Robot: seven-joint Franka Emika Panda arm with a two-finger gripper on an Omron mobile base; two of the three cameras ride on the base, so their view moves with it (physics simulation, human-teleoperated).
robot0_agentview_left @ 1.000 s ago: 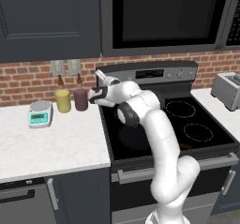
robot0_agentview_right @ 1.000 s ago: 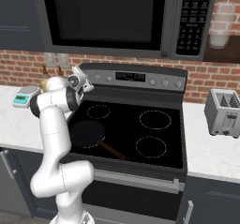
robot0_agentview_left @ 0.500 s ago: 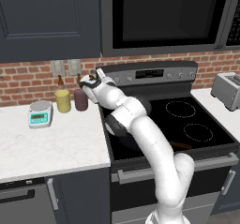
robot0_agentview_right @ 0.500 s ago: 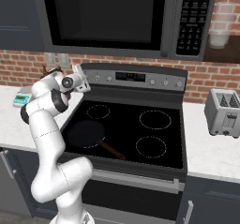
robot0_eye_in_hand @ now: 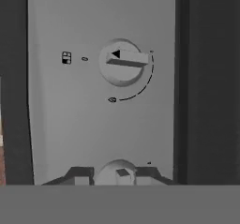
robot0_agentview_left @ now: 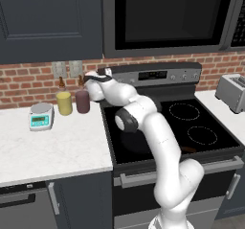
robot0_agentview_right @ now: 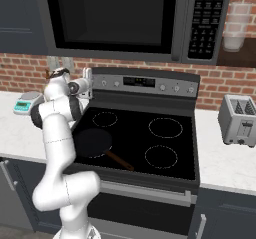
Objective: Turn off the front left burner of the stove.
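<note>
The stove is a black glass-top range with a raised grey back panel. A black skillet with a brown handle covers the front left burner, so its ring is hidden. My gripper is pressed against the left end of the back panel. In the hand view, the two fingertips flank a round silver knob, closed on it. A second knob lies further along the panel, its pointer bar lying sideways in that view.
A yellow cup and a dark cup stand on the white counter left of the stove, beside a small scale. A toaster sits on the right counter. A microwave hangs above the cooktop.
The hand has stayed at the left end of the back panel while the wrist has turned and the elbow has swung lower and back up over the cooktop.
</note>
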